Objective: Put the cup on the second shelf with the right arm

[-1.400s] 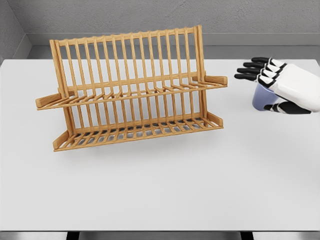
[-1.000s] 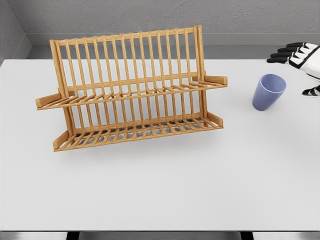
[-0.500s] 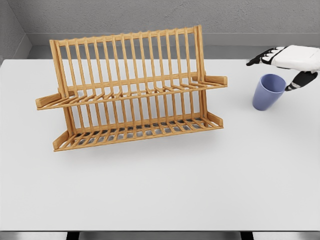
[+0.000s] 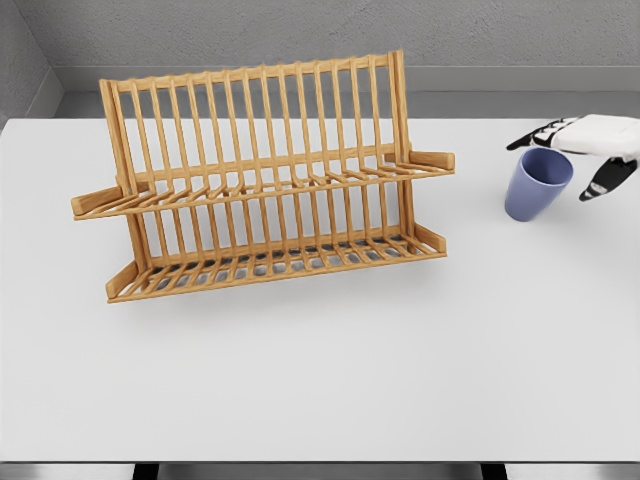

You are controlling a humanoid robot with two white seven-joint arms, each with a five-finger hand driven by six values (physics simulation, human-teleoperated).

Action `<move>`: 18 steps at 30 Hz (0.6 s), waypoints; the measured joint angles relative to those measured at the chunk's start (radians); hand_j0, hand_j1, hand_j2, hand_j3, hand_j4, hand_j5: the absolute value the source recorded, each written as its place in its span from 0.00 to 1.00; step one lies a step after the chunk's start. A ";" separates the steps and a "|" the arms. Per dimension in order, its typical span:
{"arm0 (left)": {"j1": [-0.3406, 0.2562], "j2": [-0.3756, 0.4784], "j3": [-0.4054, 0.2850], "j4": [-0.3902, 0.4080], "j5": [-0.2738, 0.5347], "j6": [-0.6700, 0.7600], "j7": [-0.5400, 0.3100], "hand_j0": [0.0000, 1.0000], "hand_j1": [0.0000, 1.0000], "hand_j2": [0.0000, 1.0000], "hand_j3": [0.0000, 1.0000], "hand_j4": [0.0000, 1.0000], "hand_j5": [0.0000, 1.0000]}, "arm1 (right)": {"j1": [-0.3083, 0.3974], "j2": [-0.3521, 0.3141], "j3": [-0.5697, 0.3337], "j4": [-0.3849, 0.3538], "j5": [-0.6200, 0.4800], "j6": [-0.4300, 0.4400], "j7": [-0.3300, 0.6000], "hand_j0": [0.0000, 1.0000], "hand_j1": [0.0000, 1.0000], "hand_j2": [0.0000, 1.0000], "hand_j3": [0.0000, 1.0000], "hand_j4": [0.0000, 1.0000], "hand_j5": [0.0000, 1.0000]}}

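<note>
A blue-violet cup (image 4: 536, 190) stands upright on the white table (image 4: 330, 370), to the right of the wooden dish rack (image 4: 262, 175). The rack's second, upper shelf (image 4: 270, 188) and its lower shelf (image 4: 280, 265) hold nothing. My right hand (image 4: 575, 150) reaches in from the right edge and hovers just behind and to the right of the cup's rim. Its dark fingers (image 4: 530, 138) are spread past the rim, the thumb (image 4: 600, 180) hangs down beside the cup, and it holds nothing. The left arm is out of view.
The rack's tall slatted back (image 4: 260, 110) rises above the upper shelf, and short wooden end stops (image 4: 432, 159) stick out at each shelf end. A grey wall (image 4: 320, 40) runs behind the table.
The right hand, first covering the cup, pulled away to the right, then came back above the rim and has now shifted slightly right. The cup has not moved.
</note>
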 measured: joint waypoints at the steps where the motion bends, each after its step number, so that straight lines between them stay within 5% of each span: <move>1: 0.000 0.000 0.000 0.000 0.000 0.000 0.000 1.00 1.00 1.00 1.00 1.00 1.00 | -0.003 0.011 0.002 0.019 0.003 0.000 0.000 1.00 1.00 1.00 1.00 1.00 1.00; 18: 0.000 0.000 0.000 0.000 0.000 0.000 0.000 1.00 1.00 1.00 1.00 1.00 1.00 | -0.037 0.097 0.007 0.142 0.028 0.000 0.000 1.00 1.00 1.00 1.00 1.00 1.00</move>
